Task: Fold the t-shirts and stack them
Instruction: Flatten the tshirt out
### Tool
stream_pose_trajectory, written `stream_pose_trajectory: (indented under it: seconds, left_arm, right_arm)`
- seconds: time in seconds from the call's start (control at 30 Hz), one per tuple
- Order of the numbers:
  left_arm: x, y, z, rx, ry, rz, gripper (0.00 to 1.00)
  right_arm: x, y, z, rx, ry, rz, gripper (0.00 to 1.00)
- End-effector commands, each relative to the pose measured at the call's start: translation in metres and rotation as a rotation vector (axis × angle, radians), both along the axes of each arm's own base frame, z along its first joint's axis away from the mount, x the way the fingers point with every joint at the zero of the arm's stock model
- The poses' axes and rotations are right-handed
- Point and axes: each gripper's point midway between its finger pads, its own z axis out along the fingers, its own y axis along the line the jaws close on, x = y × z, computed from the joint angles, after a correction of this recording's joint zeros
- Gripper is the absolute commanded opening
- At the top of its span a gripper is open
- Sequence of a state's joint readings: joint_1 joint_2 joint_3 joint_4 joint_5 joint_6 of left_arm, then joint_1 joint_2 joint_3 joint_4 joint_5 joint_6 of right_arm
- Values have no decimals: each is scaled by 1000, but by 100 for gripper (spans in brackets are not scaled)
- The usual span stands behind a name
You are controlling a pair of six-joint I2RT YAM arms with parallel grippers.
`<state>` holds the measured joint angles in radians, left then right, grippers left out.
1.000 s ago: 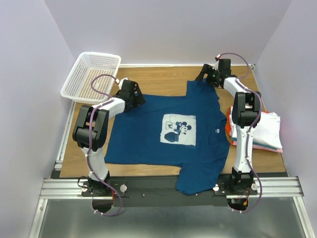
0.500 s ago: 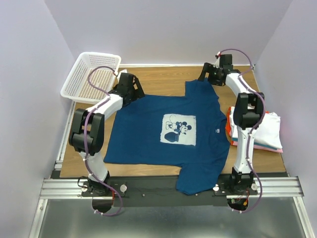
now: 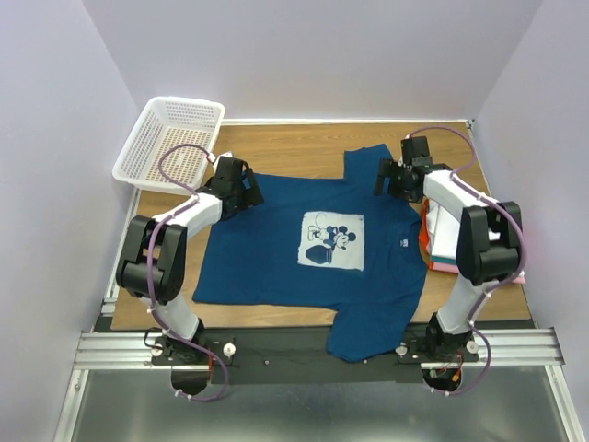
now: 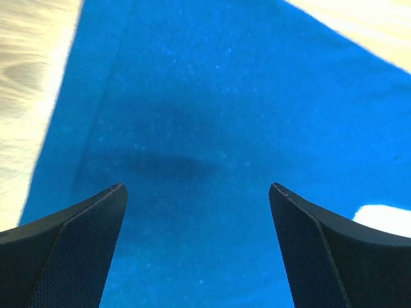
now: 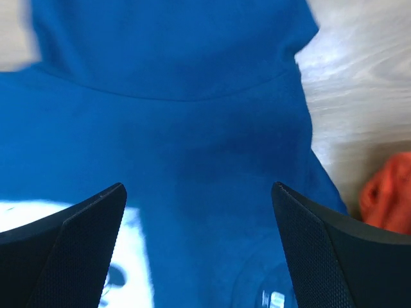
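**So far: a stack on the right, and the blue tee not yet folded**

At the far left of the table [image 3: 294, 138] stands the white mesh basket [image 3: 170, 138], which we judge has no part in this step.

Next to it, the left fingers [image 4: 70, 250] stand wide apart and hold nothing. They hang just above the far left corner of the blue tee [image 3: 276, 267], near its hem. In the left wrist view we see only flat blue cloth between them, and a strip of bare wood at the side.

The blue tee itself lies open and flat in the middle of the table, with the white Mickey print [image 3: 331, 241] facing up and the collar toward the right. No fold is made in it. Its near sleeve reaches over the near edge of the table, onto the black rail.

The right fingers [image 5: 70, 250] are also wide apart and empty. They are over the far shoulder, close to the far sleeve and its seam.

At the right edge lies the stack of folded tees [image 3: 440, 250], just beside the collar. The right arm hides most of it; we can make out white and orange-red, and perhaps pink at the bottom.

In our judgement almost nothing is done yet. What is left is the whole folding of the blue tee and then placing it on the stack. Both arms seem ready to take its far edge.
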<state>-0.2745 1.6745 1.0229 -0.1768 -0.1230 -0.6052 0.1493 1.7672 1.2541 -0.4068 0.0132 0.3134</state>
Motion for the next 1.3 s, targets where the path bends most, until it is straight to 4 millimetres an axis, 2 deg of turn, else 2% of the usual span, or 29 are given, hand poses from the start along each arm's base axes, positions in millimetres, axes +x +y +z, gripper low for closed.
stream_pose_trajectory:
  seconds: [0.0,0.03,0.1,0.13,0.37,0.53,0.57,0.63,0.7,0.73,0.8,0.83,1.0,1.2,1.27]
  left_arm:
    - [7,-9,-16,-14,25,-42,98]
    - [9,-10,-18,-13,28,-40,98]
    - [14,-10,-24,-6,38,-36,98]
    - [15,-9,-27,-3,45,-33,98]
    - [37,-3,-49,28,98,-10,98]
    - [50,0,-55,23,124,-6,98]
    - [55,0,-54,21,121,-4,98]
    - [56,1,-57,17,139,-3,98]
    - [63,1,-58,16,146,-2,98]
    - [63,1,-58,18,153,-1,98]
    - [67,2,-58,17,155,4,98]
    - [69,1,-58,16,154,5,98]
    - [75,5,-57,6,155,26,98]
    - [89,12,-57,26,156,51,98]
    - [94,14,-55,24,151,56,98]
  right_arm:
    - [12,-4,-23,-31,38,-13,100]
    - [14,-5,-34,-36,62,-12,100]
    - [23,-3,-38,-39,62,-13,100]
    - [25,-4,-49,-44,84,-14,100]
    - [45,-1,-78,-50,122,-15,100]
    - [64,1,-87,-51,114,-20,100]
    - [73,2,-81,-48,93,-17,100]
    - [80,5,-89,-44,98,-8,100]
    - [94,8,-84,-43,71,2,100]
    - [96,8,-92,-45,81,4,100]
    - [110,10,-85,-48,50,19,100]
    - [113,10,-91,-54,54,23,100]
    - [139,16,-87,-41,8,42,100]
    - [150,16,-99,-46,7,25,100]
    - [154,16,-97,-44,-2,21,100]
